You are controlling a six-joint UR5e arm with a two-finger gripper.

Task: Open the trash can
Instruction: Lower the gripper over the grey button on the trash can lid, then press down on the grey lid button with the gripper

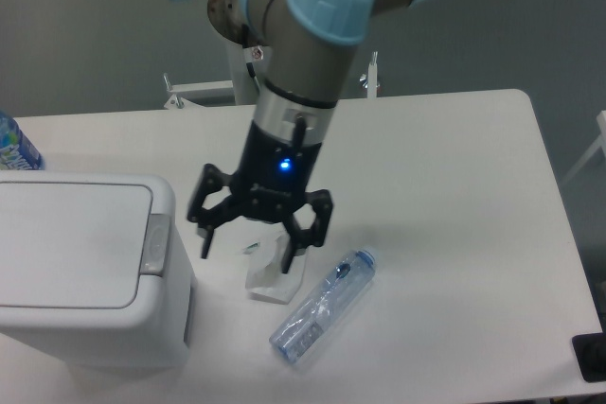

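Observation:
The trash can [85, 272] is a large white rounded bin at the left front of the table. Its flat white lid [71, 243] lies shut, and the grey push-button latch [156, 243] sits on its right rim. My gripper [248, 251] hangs just to the right of the bin, well above the table. Its black fingers are spread open and hold nothing. The left fingertip [205, 245] is a short way right of the latch and does not touch it.
A clear plastic bottle [324, 306] lies on its side on the table, right of the gripper. A small clear plastic piece [275, 276] sits under the gripper. Another bottle [14, 147] shows partly at the far left edge. The white table [454, 186] ends at right.

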